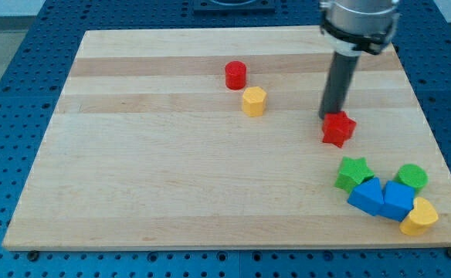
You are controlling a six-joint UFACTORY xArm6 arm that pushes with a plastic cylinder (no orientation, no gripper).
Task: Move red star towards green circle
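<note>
Because the red star-shaped block (338,129) must be driven toward the green round block (412,177) at the lower right of the frame, my tip (330,117) is set against the star's upper-left edge, opposite the target. No jaws are fitted, only a rod. The star is seen right of centre on the pale wooden surface (171,177), well apart from the circle. Its points spread evenly, so no long axis can be made out.

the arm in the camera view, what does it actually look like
Only the arm's lower end shows, at the view's top right. A grey metallic round housing with a black band at its base narrows into a straight, dark grey cylindrical rod. My tip is plain and blunt. No cables, markings or labels are visible; the rest of the arm is cut off.
</note>
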